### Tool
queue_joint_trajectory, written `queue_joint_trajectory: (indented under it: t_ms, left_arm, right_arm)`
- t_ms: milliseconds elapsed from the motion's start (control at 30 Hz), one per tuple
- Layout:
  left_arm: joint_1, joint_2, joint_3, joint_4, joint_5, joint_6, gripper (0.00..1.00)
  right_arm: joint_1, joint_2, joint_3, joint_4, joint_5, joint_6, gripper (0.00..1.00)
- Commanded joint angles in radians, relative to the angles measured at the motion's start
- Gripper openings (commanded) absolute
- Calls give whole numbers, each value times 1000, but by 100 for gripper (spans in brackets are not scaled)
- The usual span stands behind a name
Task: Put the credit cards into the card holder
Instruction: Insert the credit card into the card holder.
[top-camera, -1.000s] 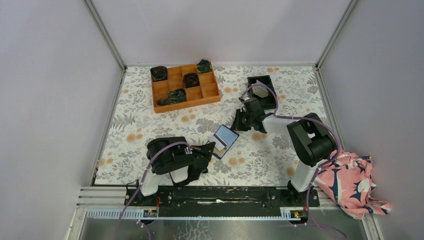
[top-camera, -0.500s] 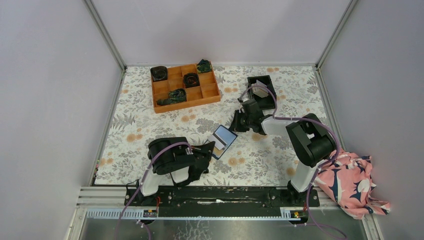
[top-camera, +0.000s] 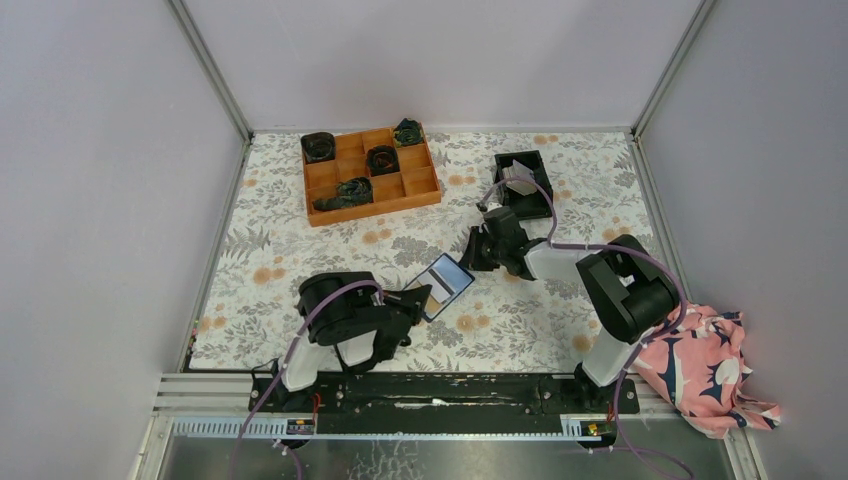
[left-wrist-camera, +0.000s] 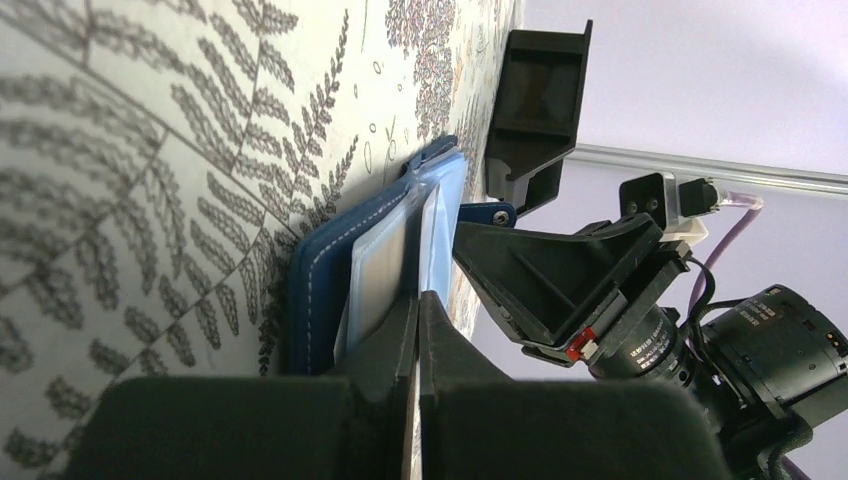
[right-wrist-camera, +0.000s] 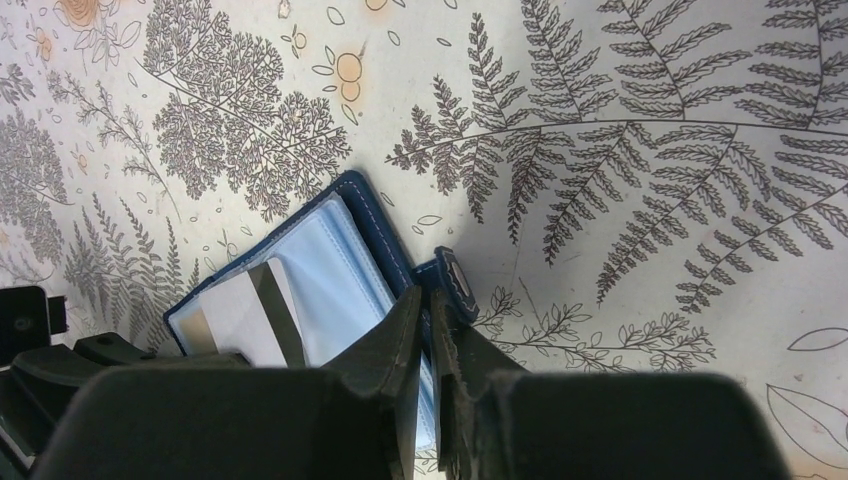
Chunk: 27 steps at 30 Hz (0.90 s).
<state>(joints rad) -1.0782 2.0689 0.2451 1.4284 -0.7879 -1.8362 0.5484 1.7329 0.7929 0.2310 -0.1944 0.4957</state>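
Looking down, the wallet (top-camera: 447, 283) lies open on the table (top-camera: 290, 240) between the two arms, light blue inside facing up, with a silver card (right-wrist-camera: 245, 315) with a dark stripe tucked in a slot. Nearly closed, the right gripper (right-wrist-camera: 428, 298) pinches the wallet's edge by the snap tab (right-wrist-camera: 455, 280). Opposite, the left gripper (left-wrist-camera: 418, 300) is fully closed, tips at the other edge. Farther back, the black bin (top-camera: 537, 205) holds pale cards (top-camera: 518, 178), and the orange tray (top-camera: 375, 208) has dark bundles (top-camera: 319, 146) in four compartments.
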Motion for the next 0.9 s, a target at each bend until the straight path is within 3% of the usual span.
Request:
queue_joint_trajectory:
  t_ms: [0, 200, 567, 867]
  left_arm:
    - [93, 54, -7, -9, 181, 72, 0]
    - [130, 46, -60, 19, 283, 124, 0]
    - [95, 20, -167, 20, 289, -26, 0]
    - [47, -124, -129, -238, 253, -65, 0]
  right_arm:
    - [53, 18, -55, -129, 21, 11, 15]
    - [64, 19, -64, -122, 32, 22, 15]
    - [64, 44, -63, -103, 36, 42, 15]
    - [64, 63, -70, -82, 23, 47, 15]
